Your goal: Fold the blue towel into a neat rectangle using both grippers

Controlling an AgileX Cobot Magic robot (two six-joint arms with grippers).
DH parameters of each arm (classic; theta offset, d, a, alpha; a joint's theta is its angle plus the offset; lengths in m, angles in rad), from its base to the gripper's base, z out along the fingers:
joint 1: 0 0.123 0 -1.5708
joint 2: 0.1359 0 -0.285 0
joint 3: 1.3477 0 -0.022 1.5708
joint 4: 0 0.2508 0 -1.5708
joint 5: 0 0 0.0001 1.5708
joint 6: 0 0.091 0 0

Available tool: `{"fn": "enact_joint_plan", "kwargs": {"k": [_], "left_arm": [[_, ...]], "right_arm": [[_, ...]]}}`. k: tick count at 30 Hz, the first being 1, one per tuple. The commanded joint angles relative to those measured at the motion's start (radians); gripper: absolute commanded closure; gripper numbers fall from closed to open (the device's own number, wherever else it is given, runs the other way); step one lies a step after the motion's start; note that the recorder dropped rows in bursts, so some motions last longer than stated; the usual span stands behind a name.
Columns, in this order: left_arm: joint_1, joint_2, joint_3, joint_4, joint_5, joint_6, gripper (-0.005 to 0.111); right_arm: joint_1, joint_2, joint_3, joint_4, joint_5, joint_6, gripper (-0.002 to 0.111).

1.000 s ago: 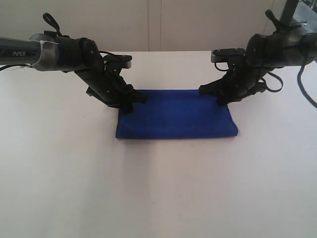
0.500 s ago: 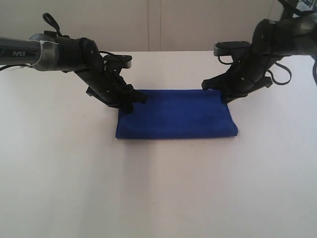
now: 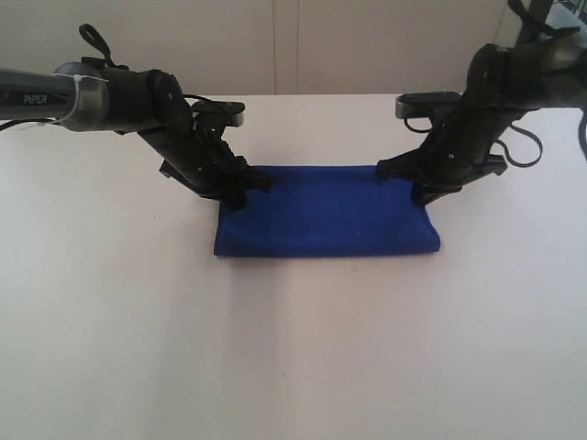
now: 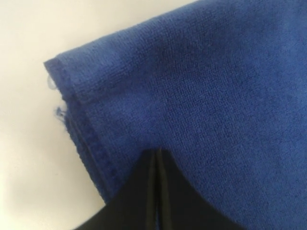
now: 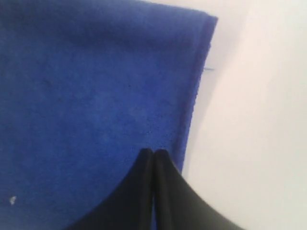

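The blue towel (image 3: pixel 326 215) lies folded into a flat rectangle in the middle of the white table. My left gripper (image 3: pixel 238 197) is shut, its tips resting on the towel's back left corner; the left wrist view shows the jaws pressed together (image 4: pixel 158 153) against the cloth (image 4: pixel 201 96) beside the stitched hem, with a pinch of cloth between them. My right gripper (image 3: pixel 426 196) is also shut, at the towel's back right corner. In the right wrist view its closed tips (image 5: pixel 153 153) sit over the towel (image 5: pixel 86 96) just inside its side edge.
The white table (image 3: pixel 293 348) stretches around the towel on all sides. A pale wall (image 3: pixel 293 46) stands behind the table's far edge.
The right arm has swung a little to the right and its tips have come down near the towel's right edge. The left arm has not moved.
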Motion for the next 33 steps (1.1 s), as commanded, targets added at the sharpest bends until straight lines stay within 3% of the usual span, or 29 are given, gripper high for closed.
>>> {"fn": "enact_joint_plan", "kwargs": {"k": [1,12,33], "left_arm": [[0.001,0.022,0.006,0.011,0.021,0.018,0.107],[0.001,0.022,0.006,0.021,0.027,0.018,0.107],[0.001,0.022,0.006,0.226,0.104,0.010,0.107]], "right_arm": [[-0.008,-0.045,-0.004,0.066,0.019,-0.007,0.108],[0.028,0.042,-0.001,0.087,0.017,-0.026,0.108],[0.028,-0.089,-0.005,-0.012,-0.004,-0.012,0.108]]}}
